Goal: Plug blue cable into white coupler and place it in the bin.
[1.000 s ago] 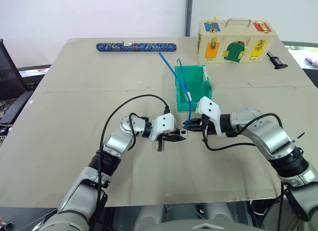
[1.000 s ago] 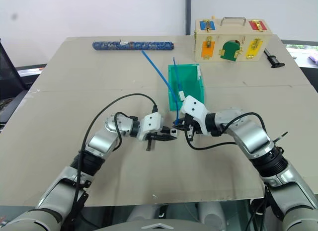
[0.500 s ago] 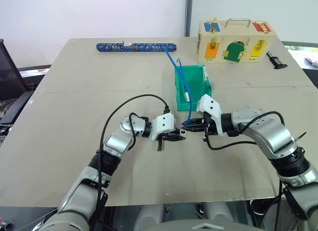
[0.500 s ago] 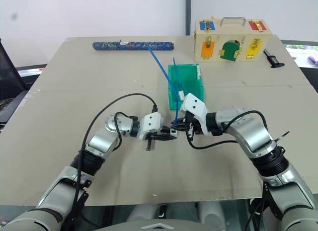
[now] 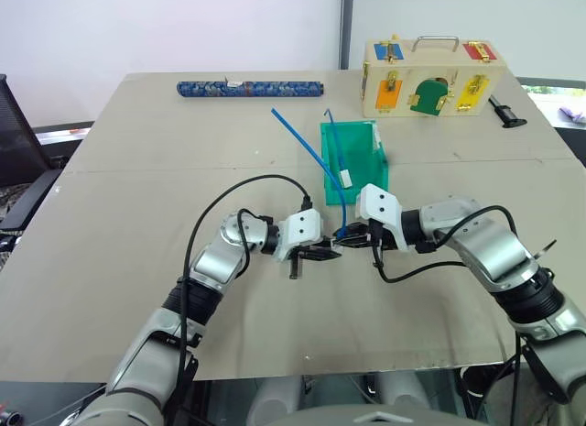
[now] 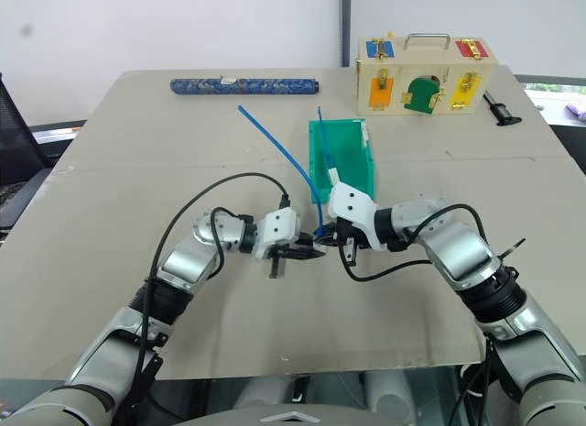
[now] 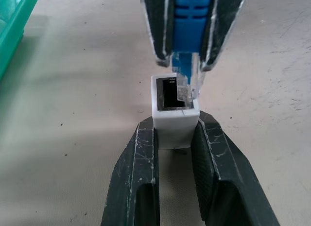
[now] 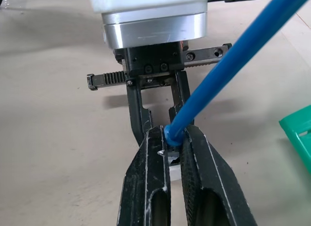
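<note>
From the left eye view we see a beige table (image 5: 137, 289) with our two arms meeting near its middle. The left gripper (image 5: 328, 253) points right and pinches the white coupler (image 5: 337, 245) at its tips, while the right gripper (image 5: 348, 239) points left and grips the near end of the blue cable (image 5: 307, 142). The cable rises from that grip and slants up toward the far left, its free end in the air over the table. Just beyond the two grippers stands the bin (image 5: 352, 160), which holds a second blue cable with a white block (image 5: 347, 177) at its tip. At the far edge lie a dark blue patterned roll (image 5: 250, 86) on the left and a pale wooden box (image 5: 432, 76) with coloured latches on the right, a small black tool (image 5: 506, 113) beside it.

The right eye view gives the same arrangement, tips of both grippers nearly touching in front of the bin's near lip.

In the left wrist view our two dark fingers (image 7: 138, 177) are closed onto the sides of the coupler (its dark socket faces the other gripper). The cable's clear plug (image 7: 187, 82) sits at the socket's mouth, held between the right gripper's fingers; how far in it sits we cannot tell.

In the right wrist view our fingers (image 8: 155, 172) are clamped around the cable's blue end, the left gripper's body facing us beyond.
</note>
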Motion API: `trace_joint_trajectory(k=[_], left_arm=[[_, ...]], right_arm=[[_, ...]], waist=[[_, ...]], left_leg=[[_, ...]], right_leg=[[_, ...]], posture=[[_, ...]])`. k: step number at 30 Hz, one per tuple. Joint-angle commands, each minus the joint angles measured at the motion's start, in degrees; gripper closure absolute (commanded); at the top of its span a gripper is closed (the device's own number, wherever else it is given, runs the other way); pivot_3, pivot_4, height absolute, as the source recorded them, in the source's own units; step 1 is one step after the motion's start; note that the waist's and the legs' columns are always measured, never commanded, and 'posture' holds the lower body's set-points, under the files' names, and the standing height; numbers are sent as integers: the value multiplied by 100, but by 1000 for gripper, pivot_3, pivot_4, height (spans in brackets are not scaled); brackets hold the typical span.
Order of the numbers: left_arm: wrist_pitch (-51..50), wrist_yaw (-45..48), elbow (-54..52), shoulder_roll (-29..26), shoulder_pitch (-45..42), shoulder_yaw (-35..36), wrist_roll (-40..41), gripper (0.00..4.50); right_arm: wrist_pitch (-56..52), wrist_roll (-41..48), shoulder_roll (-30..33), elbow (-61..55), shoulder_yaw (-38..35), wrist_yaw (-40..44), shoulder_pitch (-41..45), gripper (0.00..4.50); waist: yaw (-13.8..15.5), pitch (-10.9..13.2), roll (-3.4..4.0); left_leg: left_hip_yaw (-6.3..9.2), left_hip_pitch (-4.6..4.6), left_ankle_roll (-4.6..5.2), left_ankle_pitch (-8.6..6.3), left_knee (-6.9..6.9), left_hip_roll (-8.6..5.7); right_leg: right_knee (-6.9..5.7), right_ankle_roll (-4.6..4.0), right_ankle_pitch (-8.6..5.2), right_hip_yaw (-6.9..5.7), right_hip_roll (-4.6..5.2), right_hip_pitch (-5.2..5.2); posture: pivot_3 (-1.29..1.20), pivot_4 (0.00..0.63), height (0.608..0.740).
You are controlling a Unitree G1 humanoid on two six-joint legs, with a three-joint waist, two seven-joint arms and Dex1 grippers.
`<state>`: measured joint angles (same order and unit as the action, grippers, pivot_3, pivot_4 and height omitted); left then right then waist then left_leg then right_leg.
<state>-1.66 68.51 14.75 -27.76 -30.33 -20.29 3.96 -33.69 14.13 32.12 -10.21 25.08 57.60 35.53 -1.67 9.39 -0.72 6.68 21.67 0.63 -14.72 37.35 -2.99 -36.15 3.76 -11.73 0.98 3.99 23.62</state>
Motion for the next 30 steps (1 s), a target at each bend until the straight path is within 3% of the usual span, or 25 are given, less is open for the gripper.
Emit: trace_joint_trajectory(k=[1, 15, 30], left_arm=[[15, -23, -130, -29, 111, -42, -95, 4186], [-49, -105, -330, -61, 228, -49, -118, 4186], [-78, -215, -379, -14, 245, -48, -129, 4186]], right_arm=[[-27, -260, -12, 351, 223, 114, 55, 4500], [4, -644, 346, 656, 654, 977, 319, 4500], [302, -1079, -185, 1615, 1061, 1436, 799, 4500]], waist=[[-3, -1, 0], [-4, -4, 1], [-22, -42, -3]], left_leg=[[-1, -1, 0, 0, 0, 0], [1, 0, 0, 0, 0, -1], [2, -5, 0, 0, 0, -1]], right_leg=[[-1, 0, 0, 0, 0, -1], [-1, 0, -1, 0, 2, -1], [-3, -1, 0, 0, 1, -3]], posture=[[0, 150, 740], [0, 150, 740], [0, 150, 740]])
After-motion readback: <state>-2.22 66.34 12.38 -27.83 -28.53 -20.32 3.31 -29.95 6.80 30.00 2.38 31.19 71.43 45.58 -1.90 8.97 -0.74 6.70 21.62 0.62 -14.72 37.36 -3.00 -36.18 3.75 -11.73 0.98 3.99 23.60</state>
